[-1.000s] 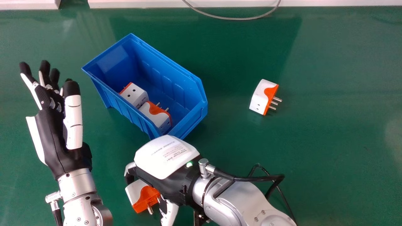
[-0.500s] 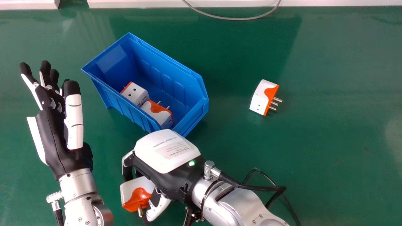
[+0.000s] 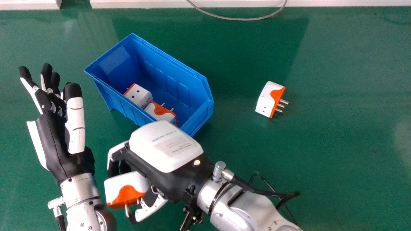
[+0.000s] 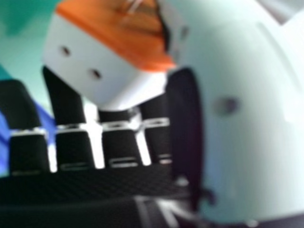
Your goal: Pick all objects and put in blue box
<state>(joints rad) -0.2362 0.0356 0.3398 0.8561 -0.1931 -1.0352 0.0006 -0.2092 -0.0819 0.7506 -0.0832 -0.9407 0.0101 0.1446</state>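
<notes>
Just in front of the blue box (image 3: 199, 120), my right hand (image 3: 167, 147) is curled round a white and orange plug adapter (image 3: 139, 181), pinched between fingers and thumb. In the right hand view the adapter (image 4: 85, 61) rests against the fingers and thumb of my right hand (image 4: 185, 128). Two more adapters, one (image 3: 138, 95) behind the other (image 3: 160, 112), lie inside the box. Another adapter (image 3: 269, 99) lies on the table to the right, its pins pointing right. My left hand (image 3: 59, 141) stays at the left, palm turned inward, fingers straight.
The green table (image 3: 337, 144) surrounds the box. A grey cable (image 3: 237, 19) loops over the table's far edge, by a white strip (image 3: 337, 3). A black cable (image 3: 257, 192) hangs along the right forearm.
My right hand has moved left and a little toward the box, with the adapter held in it and shifted left. The box has barely shifted; the left hand has stayed in place.
</notes>
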